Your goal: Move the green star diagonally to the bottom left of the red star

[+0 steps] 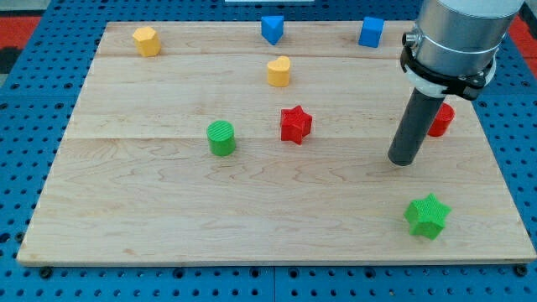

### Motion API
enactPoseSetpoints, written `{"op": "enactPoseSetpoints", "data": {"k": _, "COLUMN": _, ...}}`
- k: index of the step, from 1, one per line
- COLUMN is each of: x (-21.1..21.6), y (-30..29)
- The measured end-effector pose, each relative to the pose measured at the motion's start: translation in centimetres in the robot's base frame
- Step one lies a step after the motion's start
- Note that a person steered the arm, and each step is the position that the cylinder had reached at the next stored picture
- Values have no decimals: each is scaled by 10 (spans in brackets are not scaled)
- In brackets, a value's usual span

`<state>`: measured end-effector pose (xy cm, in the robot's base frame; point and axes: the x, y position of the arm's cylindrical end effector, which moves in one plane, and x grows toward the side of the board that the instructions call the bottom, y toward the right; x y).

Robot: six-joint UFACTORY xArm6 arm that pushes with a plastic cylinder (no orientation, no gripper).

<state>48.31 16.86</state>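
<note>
The green star (428, 216) lies near the board's bottom right corner. The red star (295, 124) lies at the board's middle, well to the upper left of the green star. My tip (403, 161) rests on the board above and slightly left of the green star, apart from it, and to the right of the red star. The dark rod rises from the tip to the grey arm at the view's top right.
A green cylinder (221, 137) sits left of the red star. A yellow heart (279, 71), a yellow block (147, 40), two blue blocks (271, 28) (372, 32) lie along the top. A red cylinder (441, 119) is partly hidden behind the rod. The wooden board (126, 218) sits on blue pegboard.
</note>
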Motion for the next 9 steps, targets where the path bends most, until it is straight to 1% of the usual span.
{"op": "enactPoseSetpoints", "data": {"k": 1, "x": 5, "y": 7}}
{"op": "enactPoseSetpoints", "data": {"k": 2, "x": 46, "y": 64}}
{"op": "enactPoseSetpoints", "data": {"k": 3, "x": 71, "y": 77}}
{"op": "enactPoseSetpoints", "data": {"k": 4, "x": 71, "y": -41}}
{"op": "enactPoseSetpoints", "data": {"k": 5, "x": 68, "y": -84}}
{"op": "enactPoseSetpoints", "data": {"k": 6, "x": 60, "y": -2}}
{"op": "enactPoseSetpoints", "data": {"k": 7, "x": 127, "y": 15}}
{"op": "enactPoseSetpoints", "data": {"k": 8, "x": 131, "y": -55}}
{"op": "enactPoseSetpoints", "data": {"k": 9, "x": 101, "y": -178}}
